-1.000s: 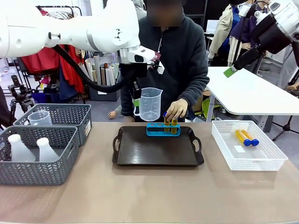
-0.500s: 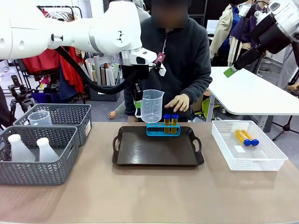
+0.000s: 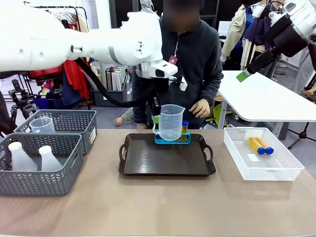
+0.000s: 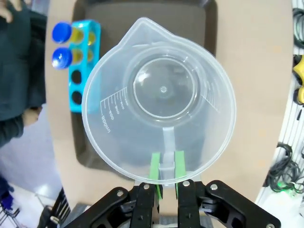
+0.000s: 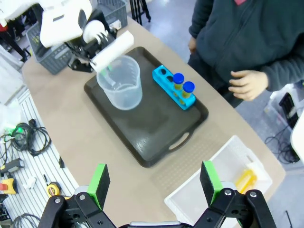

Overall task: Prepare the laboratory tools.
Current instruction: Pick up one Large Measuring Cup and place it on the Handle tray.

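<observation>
Two tubes stand in the blue rack at the far edge of the tray. Two spare tubes lie in the white basket on the worktop. The left gripper pinches the clear beaker by its thin handle, upright above the tray. It looks empty, light and stiff, with smooth plastic, so it may swing in a handle grip. The right gripper is spread wide, high up and empty.
</observation>
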Robot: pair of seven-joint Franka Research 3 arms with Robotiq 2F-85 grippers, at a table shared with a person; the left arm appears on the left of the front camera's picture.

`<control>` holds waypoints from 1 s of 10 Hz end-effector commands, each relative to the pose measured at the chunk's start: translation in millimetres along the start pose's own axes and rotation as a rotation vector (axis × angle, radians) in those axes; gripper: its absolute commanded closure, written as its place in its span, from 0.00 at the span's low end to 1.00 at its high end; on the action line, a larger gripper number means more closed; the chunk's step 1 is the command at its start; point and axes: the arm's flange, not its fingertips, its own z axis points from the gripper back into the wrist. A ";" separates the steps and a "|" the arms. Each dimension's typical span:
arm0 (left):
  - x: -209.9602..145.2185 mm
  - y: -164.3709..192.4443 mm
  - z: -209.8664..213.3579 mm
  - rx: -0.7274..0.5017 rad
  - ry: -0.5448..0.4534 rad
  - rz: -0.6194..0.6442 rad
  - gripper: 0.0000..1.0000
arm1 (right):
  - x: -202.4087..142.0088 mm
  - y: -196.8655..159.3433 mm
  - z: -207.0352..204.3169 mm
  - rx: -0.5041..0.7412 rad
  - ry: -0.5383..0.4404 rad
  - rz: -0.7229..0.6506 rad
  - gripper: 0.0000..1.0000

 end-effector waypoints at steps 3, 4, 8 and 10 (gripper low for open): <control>40.5 10.8 -50.0 0.046 0.031 -0.065 1.00 | 0.7 -1.2 0.8 0.010 -0.012 0.010 0.00; 49.0 11.5 -66.4 0.028 0.027 -0.067 1.00 | 0.7 -1.2 0.8 0.010 -0.012 0.010 0.00; 65.0 25.4 -112.0 0.021 0.017 -0.051 1.00 | 0.7 -1.2 0.8 0.010 -0.012 0.010 0.00; 67.5 29.2 -122.0 0.013 0.032 -0.059 1.00 | 0.7 -1.2 0.8 0.010 -0.012 0.010 0.00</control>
